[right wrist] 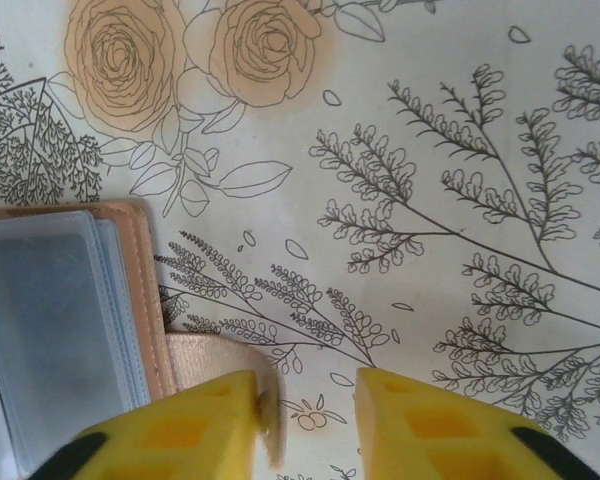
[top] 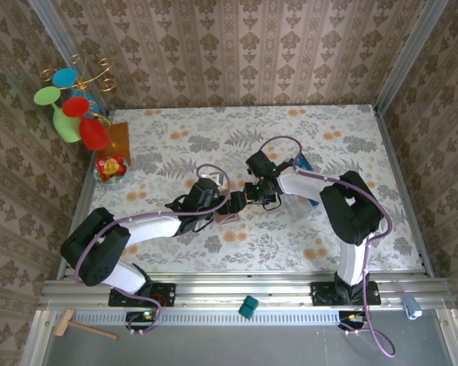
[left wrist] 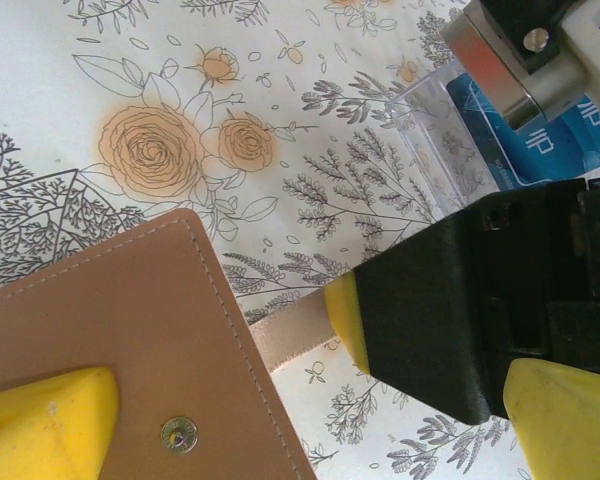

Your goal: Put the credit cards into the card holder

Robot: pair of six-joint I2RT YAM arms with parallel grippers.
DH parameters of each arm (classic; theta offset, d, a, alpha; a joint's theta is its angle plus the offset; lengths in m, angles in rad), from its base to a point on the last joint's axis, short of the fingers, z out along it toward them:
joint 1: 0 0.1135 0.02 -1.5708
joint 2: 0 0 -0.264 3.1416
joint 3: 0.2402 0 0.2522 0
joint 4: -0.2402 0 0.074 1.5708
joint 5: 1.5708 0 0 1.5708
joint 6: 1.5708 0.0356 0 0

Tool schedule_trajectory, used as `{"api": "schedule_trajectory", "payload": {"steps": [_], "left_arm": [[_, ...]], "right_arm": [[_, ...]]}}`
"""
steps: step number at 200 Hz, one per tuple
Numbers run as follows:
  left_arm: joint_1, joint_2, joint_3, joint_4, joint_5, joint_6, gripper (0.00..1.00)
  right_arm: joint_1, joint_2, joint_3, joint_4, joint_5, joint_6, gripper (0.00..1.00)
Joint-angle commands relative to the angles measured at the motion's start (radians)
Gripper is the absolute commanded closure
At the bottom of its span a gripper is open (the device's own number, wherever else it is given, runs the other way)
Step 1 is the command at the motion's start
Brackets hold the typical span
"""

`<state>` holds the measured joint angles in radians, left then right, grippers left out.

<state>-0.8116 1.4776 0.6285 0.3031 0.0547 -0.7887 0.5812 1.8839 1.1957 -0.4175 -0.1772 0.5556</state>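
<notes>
The pinkish-brown card holder [top: 228, 217] lies mid-table between both grippers. In the left wrist view its partly open cover [left wrist: 110, 330] shows a metal snap, and its strap tab [left wrist: 292, 335] sticks out to the right. My left gripper [left wrist: 305, 425] is open wide, one yellow finger [left wrist: 45, 425] over the cover. My right gripper [right wrist: 310, 430] is open; the strap tab [right wrist: 220, 365] rests against its left finger [right wrist: 180, 430], the other finger apart from it. Clear sleeves of the card holder [right wrist: 50, 330] show at left. Blue credit cards [left wrist: 540, 140] lie in a clear tray [left wrist: 430, 140].
The clear tray [top: 294, 202] sits right of the card holder, with blue cards [top: 301, 162] behind it. A toy tree with coloured discs [top: 72, 99], an amber square [top: 118, 137] and a snack packet [top: 111, 168] stand at the far left. Walls enclose three sides.
</notes>
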Motion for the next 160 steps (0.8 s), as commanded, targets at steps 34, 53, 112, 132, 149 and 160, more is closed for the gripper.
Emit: {"api": "schedule_trajectory", "payload": {"steps": [34,53,112,132,149,160], "left_arm": [[-0.013,-0.012,0.008,0.026,-0.013,-0.009,0.0],[-0.015,-0.007,0.01,0.018,-0.016,-0.004,0.0],[-0.033,0.044,0.032,-0.016,-0.044,0.003,0.0],[-0.05,0.078,0.059,-0.073,-0.076,0.015,0.0],[-0.068,0.114,0.075,-0.11,-0.115,0.023,0.0],[-0.079,0.137,0.083,-0.136,-0.144,0.018,0.0]], "right_arm": [[-0.055,-0.131,0.016,-0.01,-0.03,0.01,0.52],[-0.083,-0.178,0.006,-0.019,-0.032,0.02,0.48],[-0.177,-0.309,-0.068,-0.051,0.014,0.08,0.4],[-0.204,-0.357,-0.109,-0.046,0.023,0.094,0.4],[-0.218,-0.398,-0.143,-0.038,0.03,0.107,0.39],[-0.226,-0.42,-0.164,-0.027,0.023,0.114,0.39]]}}
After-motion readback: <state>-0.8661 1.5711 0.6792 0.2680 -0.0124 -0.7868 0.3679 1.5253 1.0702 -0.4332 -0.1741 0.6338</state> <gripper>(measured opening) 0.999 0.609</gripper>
